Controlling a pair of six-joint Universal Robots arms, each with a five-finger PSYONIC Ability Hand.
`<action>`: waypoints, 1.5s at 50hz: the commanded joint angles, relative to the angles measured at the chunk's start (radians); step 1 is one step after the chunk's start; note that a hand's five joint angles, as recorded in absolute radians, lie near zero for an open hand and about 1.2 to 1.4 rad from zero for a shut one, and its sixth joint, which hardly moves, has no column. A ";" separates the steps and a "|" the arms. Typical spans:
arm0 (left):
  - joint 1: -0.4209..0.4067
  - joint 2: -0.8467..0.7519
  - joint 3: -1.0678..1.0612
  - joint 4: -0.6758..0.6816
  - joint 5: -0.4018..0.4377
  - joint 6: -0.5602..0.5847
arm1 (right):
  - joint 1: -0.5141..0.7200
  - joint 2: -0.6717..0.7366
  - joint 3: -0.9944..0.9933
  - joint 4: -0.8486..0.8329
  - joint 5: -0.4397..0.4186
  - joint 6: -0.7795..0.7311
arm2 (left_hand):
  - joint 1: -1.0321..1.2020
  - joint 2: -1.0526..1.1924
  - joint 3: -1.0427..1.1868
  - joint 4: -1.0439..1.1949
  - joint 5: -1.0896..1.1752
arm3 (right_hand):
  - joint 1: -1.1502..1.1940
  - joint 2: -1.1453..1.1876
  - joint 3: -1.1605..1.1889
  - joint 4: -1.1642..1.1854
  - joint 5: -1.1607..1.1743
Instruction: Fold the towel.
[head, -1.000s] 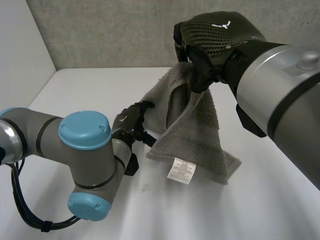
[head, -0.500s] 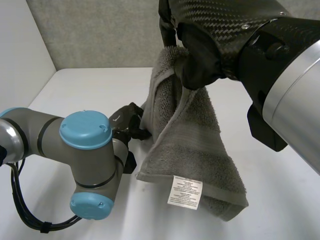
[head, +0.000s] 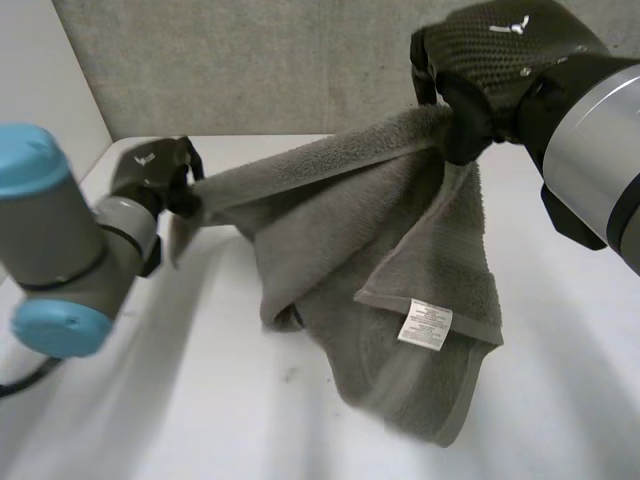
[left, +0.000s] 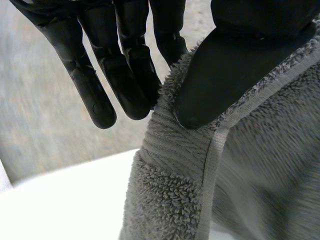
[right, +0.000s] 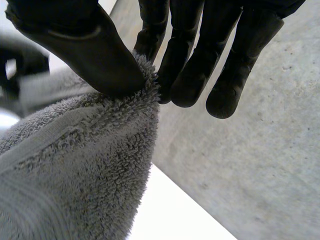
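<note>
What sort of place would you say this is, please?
Probably a robot test bench or lab rather than a home: a white table, a plain grey wall behind it, and the left robot hand and right robot hand each pinching a grey towel.

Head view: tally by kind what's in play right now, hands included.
Grey towel: 1
White label on the towel: 1
Black hands: 2, left hand and right hand
White table: 1
Total: 5

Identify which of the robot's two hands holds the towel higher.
The right hand: the top edge of the towel slopes up to it from the left hand, which sits lower, nearer the table.
</note>
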 joint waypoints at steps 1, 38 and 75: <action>0.028 0.190 0.007 -0.190 0.071 0.219 | -0.018 0.007 0.080 0.001 0.000 -0.239 | 0.211 0.180 0.180 0.180 0.196 | 0.056 0.068 0.066 0.053 0.042; -0.061 -0.183 0.654 -0.114 0.021 0.500 | -0.154 0.511 -0.403 -0.504 0.001 -0.575 | 0.211 0.180 0.180 0.180 0.196 | 0.056 0.068 0.066 0.053 0.042; -0.002 -0.112 -0.209 0.270 0.041 0.665 | -0.188 0.627 0.227 -0.510 -0.244 -0.518 | 0.211 0.180 0.180 0.180 0.196 | 0.056 0.068 0.066 0.053 0.042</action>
